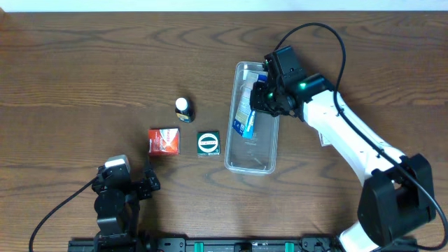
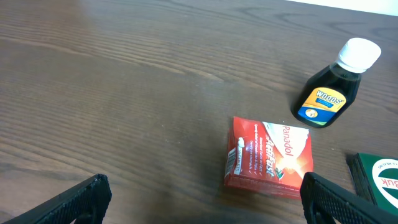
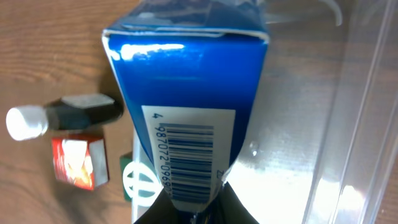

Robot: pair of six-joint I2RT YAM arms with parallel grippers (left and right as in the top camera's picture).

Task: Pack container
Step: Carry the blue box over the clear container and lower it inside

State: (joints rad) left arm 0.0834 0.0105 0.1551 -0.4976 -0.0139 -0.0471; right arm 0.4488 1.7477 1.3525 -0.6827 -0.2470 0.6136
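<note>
The clear plastic container (image 1: 253, 159) lies lengthwise right of the table's middle; its wall shows in the right wrist view (image 3: 354, 124). My right gripper (image 1: 260, 96) is shut on a blue box (image 1: 246, 115) with a barcode (image 3: 193, 93) and holds it inside the container. A red box (image 1: 164, 141) (image 2: 270, 155), a green box (image 1: 208, 143) (image 2: 379, 180) and a dark bottle with a white cap (image 1: 183, 108) (image 2: 329, 87) lie left of the container. My left gripper (image 2: 205, 202) is open and empty, low at the front left, just before the red box.
The red box (image 3: 78, 162), the green box (image 3: 134, 177) and the bottle (image 3: 62, 115) also show at the left of the right wrist view. The arm bases stand at the table's front edge.
</note>
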